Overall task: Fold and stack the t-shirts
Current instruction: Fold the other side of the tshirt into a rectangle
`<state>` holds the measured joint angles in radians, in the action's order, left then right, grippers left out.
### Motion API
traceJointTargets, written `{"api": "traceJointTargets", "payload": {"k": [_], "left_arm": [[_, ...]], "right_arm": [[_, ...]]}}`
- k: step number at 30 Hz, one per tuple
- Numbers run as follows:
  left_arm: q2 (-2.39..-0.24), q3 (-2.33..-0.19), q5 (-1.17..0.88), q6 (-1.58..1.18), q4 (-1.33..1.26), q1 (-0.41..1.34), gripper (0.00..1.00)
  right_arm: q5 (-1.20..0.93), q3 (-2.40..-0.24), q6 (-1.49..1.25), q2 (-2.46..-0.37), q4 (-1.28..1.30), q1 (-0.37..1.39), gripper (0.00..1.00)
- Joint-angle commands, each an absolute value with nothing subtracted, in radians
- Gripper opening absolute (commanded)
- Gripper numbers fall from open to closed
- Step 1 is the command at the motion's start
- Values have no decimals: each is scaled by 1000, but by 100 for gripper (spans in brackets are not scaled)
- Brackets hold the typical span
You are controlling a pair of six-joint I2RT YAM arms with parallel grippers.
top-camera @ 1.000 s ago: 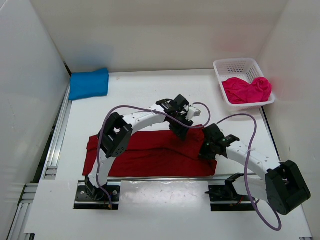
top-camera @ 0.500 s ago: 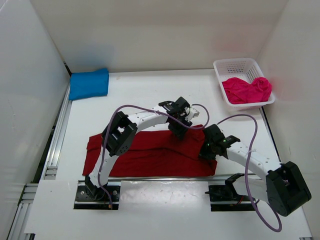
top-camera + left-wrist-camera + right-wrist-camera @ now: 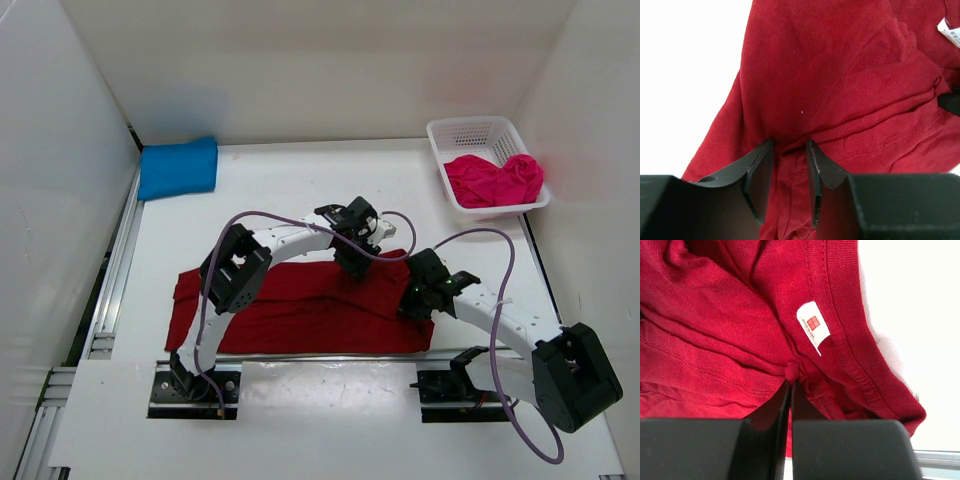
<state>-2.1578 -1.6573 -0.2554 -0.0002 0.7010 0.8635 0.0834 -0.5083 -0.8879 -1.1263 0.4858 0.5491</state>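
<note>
Cloth sits in both sets of jaws: the dark red shirt (image 3: 300, 310) lies spread across the near part of the table (image 3: 280, 190). Your right gripper (image 3: 791, 385) is pinched tight on a small tuck of it, just beside the white label (image 3: 812, 327). Your left gripper (image 3: 789, 145) stands narrow at the shirt's far edge, a ridge of cloth between its fingers (image 3: 760, 170); whether it bites, you cannot tell.

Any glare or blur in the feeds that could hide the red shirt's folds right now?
Top view: even light, soft shadows, no glare on the red shirt. Left wrist: table blown out white, seams sharp. Right wrist: label and hems in focus, table washed out.
</note>
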Motion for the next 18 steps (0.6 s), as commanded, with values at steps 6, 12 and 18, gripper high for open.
{"api": "traceJointTargets", "payload": {"k": [6,12,18], "left_arm": [[-2057,-1657,-307,0,727,868,37],[-2066,-1638,-307,0,736,868,10],[-2030,-1629,-307,0,765,868,10]], "right_arm": [[106,-489,-881,-1123,497,546,0],[106,-499,-871,-1123,506,546,0],[106,-520,-850,-1123,515,546,0]]}}
